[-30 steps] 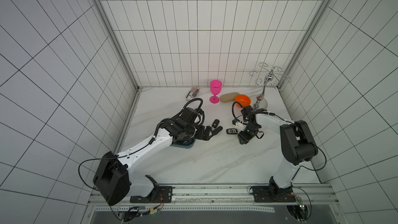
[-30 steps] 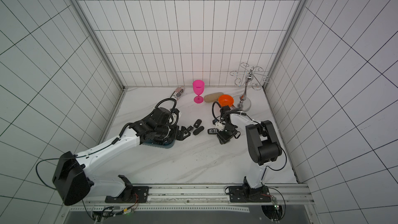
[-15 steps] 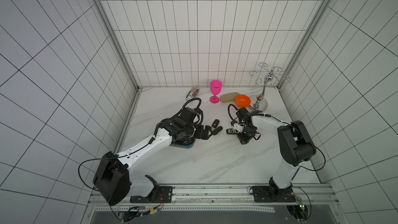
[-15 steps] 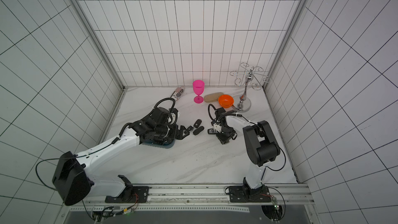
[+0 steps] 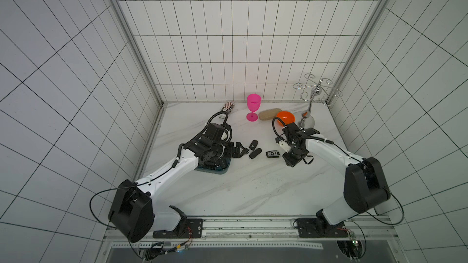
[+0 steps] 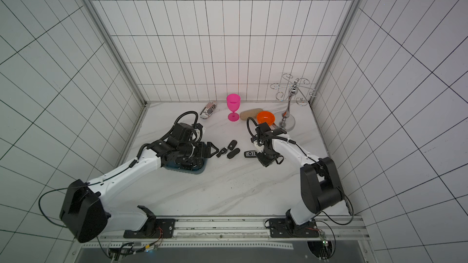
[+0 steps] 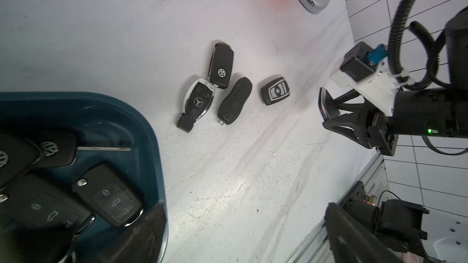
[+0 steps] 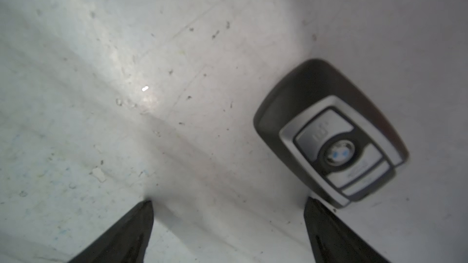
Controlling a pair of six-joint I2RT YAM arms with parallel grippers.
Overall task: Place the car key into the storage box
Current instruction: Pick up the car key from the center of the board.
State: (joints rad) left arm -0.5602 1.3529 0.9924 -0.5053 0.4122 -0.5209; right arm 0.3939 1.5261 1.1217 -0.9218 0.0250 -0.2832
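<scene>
Car key [image 8: 329, 135] flat on bench [image 8: 126, 72], just beside right gripper [image 8: 228, 201], off one fingertip [image 8: 319, 213], outside the gap; gripper narrow, empty. Left gripper [image 7: 244, 207] wide, empty.

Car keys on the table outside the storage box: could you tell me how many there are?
4: VW key, Mercedes key touching it, plain black fob beside them, BMW fob apart, nearer the right gripper. Others could hide under the left arm.
</scene>
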